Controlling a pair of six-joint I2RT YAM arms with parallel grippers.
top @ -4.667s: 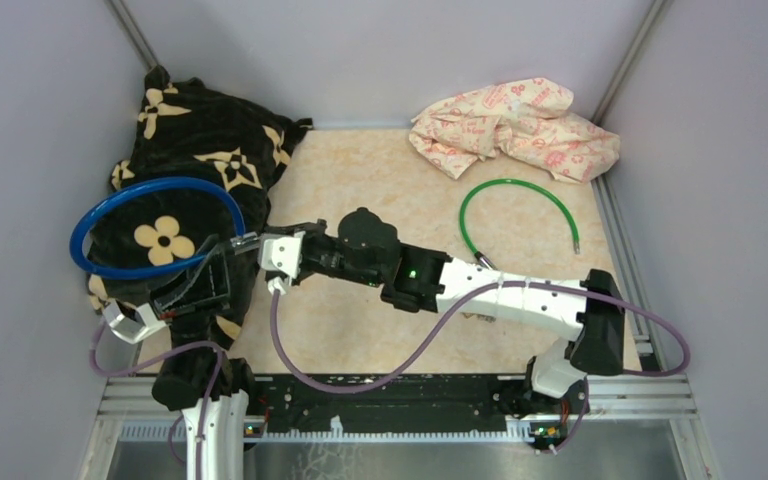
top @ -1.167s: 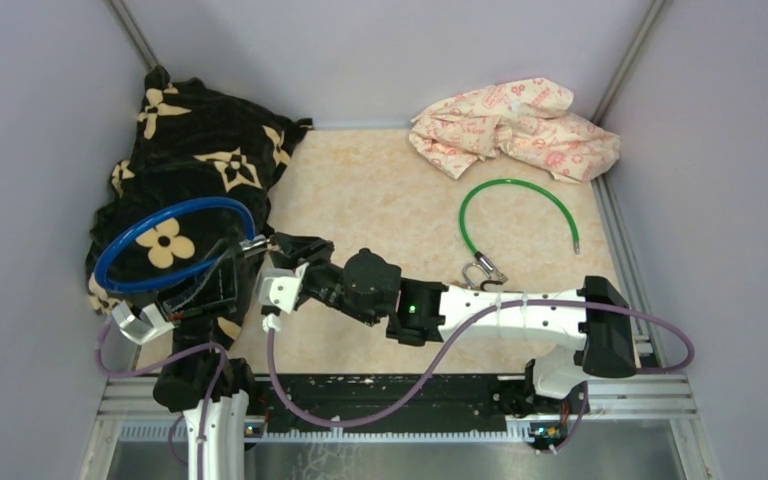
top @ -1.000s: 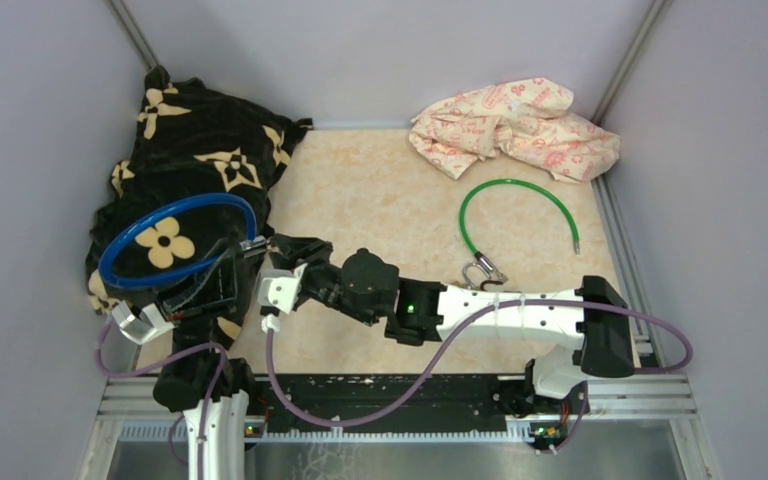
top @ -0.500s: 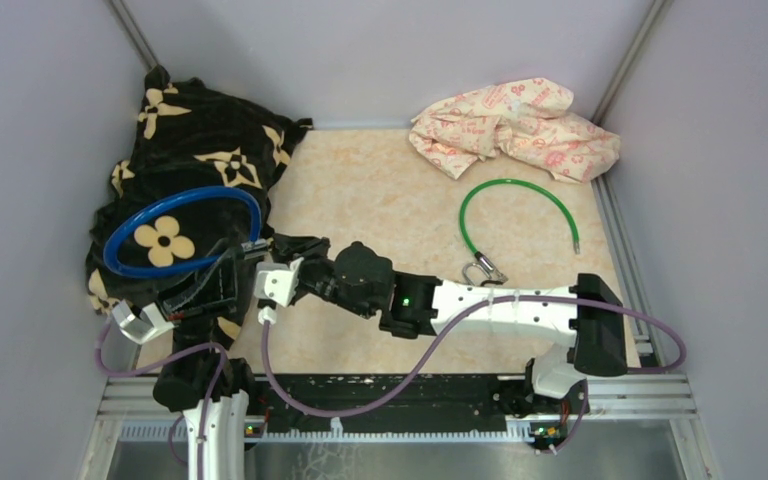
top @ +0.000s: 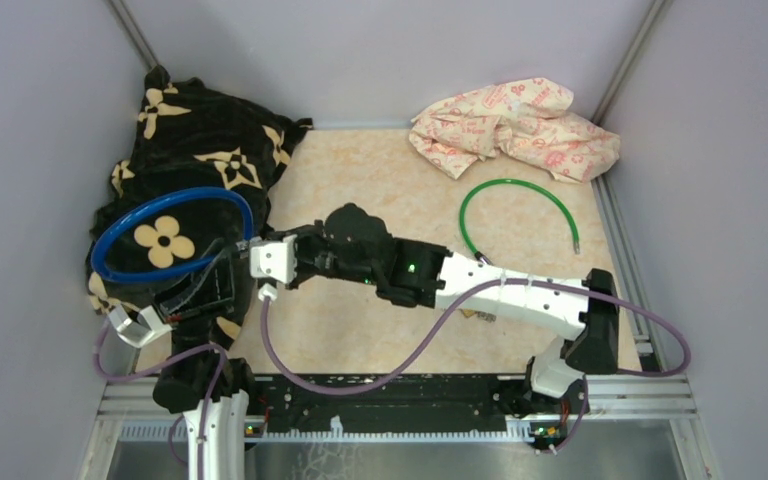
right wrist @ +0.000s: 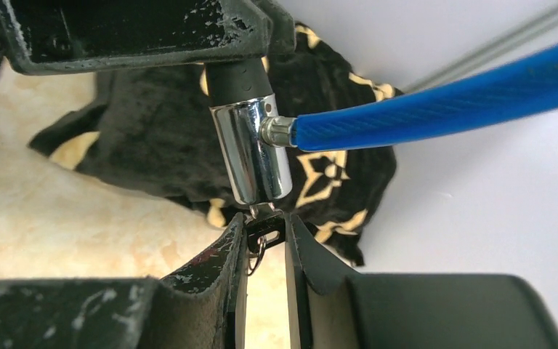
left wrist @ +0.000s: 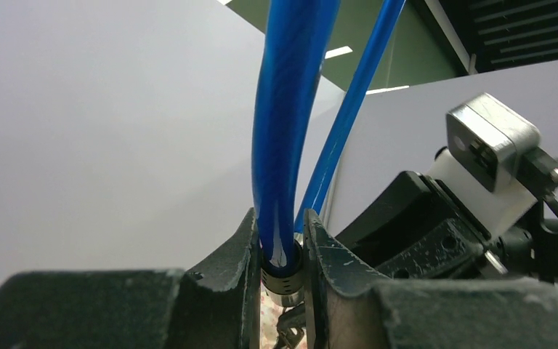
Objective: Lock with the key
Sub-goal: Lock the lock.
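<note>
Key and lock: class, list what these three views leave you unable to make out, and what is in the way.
- Right wrist view: the key blade goes into the lock barrel, so whether it is turned cannot be told.
- Left wrist view: the left claw hides the lock barrel, and the blue cable runs off the top edge.
- Top view: the key is too small to see, under the right claw.

The far middle of the table (top: 370, 170) lies bare, open from above between the black flowered cloth (top: 200, 140) heaped at far left and the green cable (top: 510, 181) arc right of centre. The blue cable loop (top: 175, 191) hangs over that cloth's near part, and the right arm (top: 520, 298) bars the near half from right to left. A crumpled printed cloth (top: 515, 120) fills the far-right corner.
</note>
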